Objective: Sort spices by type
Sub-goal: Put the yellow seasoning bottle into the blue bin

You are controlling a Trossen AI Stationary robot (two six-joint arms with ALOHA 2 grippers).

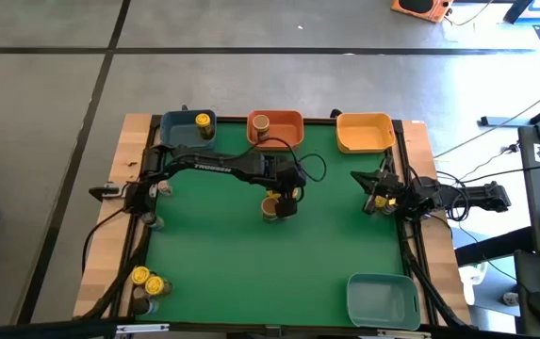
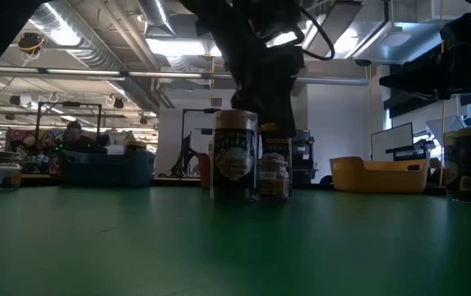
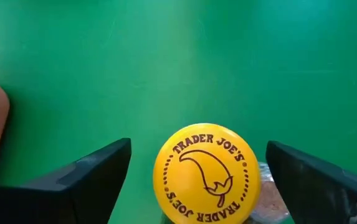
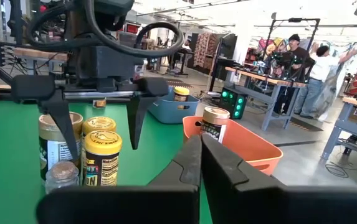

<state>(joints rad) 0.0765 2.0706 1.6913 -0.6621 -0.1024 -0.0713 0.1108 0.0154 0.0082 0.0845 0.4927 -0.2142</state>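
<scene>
Spice jars (image 1: 271, 205) on green table (image 1: 251, 264), left fingers (image 3: 85, 177) spread above, right fingers (image 4: 187, 163) pressed together.

The green table (image 1: 251, 254) carries blue (image 1: 187, 130), orange (image 1: 275, 127) and yellow bins (image 1: 365, 132) at twelve o'clock, a pale bin (image 1: 383, 299) at five, jars (image 1: 274, 206) centrally and more jars (image 1: 147, 281) at seven.

Four bins: blue bin (image 1: 177, 132), orange bin (image 1: 290, 121), yellow bin (image 1: 364, 134) along top, pale bin (image 1: 383, 299) lower right. Jars: one yellow-lidded jar (image 1: 203, 120) in blue, one tan-lidded jar (image 1: 260, 122) in orange, four in centre cluster (image 1: 271, 207), two yellow-lidded lower left (image 1: 147, 279).
</scene>
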